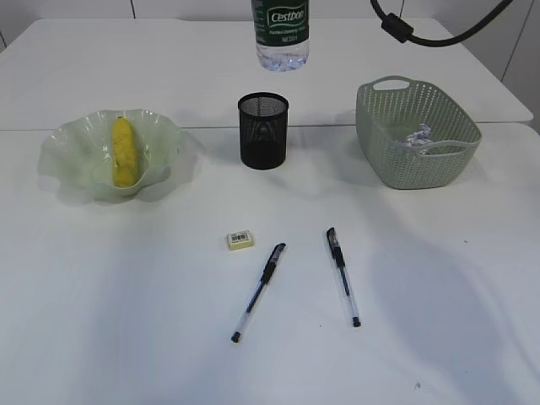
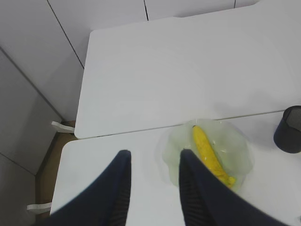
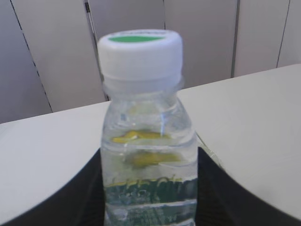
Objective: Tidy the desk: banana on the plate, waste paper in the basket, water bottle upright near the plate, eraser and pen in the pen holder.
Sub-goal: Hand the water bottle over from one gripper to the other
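My right gripper is shut on the water bottle, one dark finger on each side of its label. The bottle hangs upright in the air above the far part of the desk, behind the pen holder. The banana lies in the plate. The waste paper sits inside the basket. The eraser and two pens lie on the desk in front. My left gripper is open and empty, high above the desk just left of the plate.
A black cable loops at the top right. A seam between two tabletops runs behind the plate and the pen holder. The desk's left edge drops to the floor near my left gripper.
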